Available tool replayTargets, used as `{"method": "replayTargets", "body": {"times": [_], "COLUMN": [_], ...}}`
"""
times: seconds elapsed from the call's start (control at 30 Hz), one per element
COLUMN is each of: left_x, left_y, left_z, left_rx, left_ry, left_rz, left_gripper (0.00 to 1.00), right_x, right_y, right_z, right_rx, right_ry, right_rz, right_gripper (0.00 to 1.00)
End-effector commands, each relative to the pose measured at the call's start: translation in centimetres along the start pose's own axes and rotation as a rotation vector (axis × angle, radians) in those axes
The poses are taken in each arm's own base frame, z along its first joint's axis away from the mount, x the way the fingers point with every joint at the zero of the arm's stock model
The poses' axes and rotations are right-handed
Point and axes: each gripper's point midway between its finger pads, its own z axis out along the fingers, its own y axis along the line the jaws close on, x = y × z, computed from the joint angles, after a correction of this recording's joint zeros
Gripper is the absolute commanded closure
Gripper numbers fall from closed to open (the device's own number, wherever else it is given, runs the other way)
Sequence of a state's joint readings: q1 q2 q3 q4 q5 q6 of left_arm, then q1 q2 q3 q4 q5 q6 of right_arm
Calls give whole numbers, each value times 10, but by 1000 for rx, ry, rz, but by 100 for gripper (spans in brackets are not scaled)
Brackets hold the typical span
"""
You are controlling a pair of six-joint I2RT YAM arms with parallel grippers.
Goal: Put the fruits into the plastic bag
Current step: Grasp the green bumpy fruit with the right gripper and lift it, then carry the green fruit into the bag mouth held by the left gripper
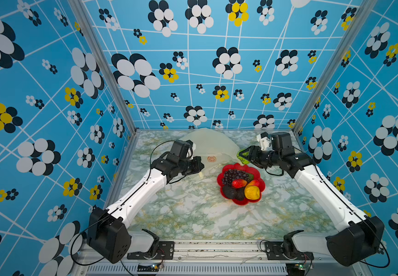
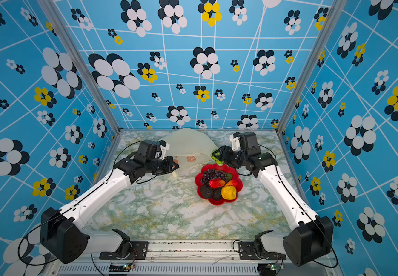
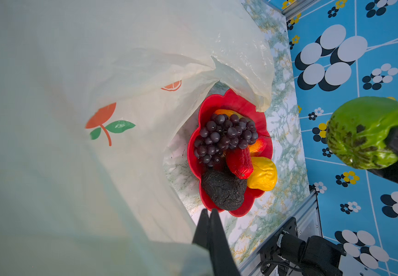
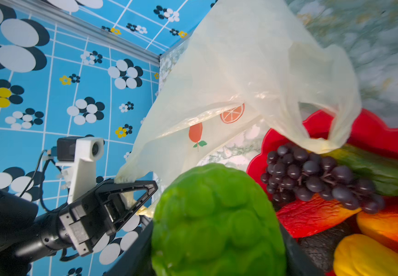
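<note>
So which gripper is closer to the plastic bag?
Left. The left gripper is shut on the plastic bag at its edge; the right gripper holds the green fruit beside it, near the red plate.

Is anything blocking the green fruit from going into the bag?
Nothing visible does. The green fruit, held in the right gripper, faces the plastic bag, whose mouth the left gripper holds open.

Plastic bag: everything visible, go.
Thin, crinkly, translucent cream plastic bag with orange fruit and slice prints. It lies at the back of the table, one edge bunched in the shut left gripper and lifted, so the mouth gapes toward the red plate. A loop handle droops onto the plate's far side, seemingly touching the grapes.
</note>
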State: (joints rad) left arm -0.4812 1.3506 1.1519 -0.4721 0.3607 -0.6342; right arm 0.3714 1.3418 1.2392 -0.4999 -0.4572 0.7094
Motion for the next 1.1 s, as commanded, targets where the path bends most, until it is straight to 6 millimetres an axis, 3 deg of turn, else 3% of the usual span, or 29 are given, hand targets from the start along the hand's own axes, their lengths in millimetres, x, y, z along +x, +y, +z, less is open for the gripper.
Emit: {"method": "replayTargets", "body": {"times": [0.0, 0.33, 0.63, 0.93, 1.07], "left_x": [5, 7, 11, 18, 21], "left_y": [-7, -11, -17, -33, -45], "left_z": [-3, 0, 10, 18, 22], "left_rx": [30, 42, 58, 98, 161], "left_ry": [1, 8, 30, 59, 76], "left_rz": [7, 13, 24, 53, 56], "left_gripper": [100, 100, 100, 100, 100], "right_x": [7, 32, 52, 54, 48], "right_y": [12, 30, 39, 52, 54], "right_z": [23, 91, 136, 173, 190], "right_rx": [-54, -114, -122, -162, -172], "right_ry": [37, 168, 269, 330, 328], "right_rz": [38, 72, 80, 117, 143], "right_gripper": [60, 61, 63, 63, 59]}}
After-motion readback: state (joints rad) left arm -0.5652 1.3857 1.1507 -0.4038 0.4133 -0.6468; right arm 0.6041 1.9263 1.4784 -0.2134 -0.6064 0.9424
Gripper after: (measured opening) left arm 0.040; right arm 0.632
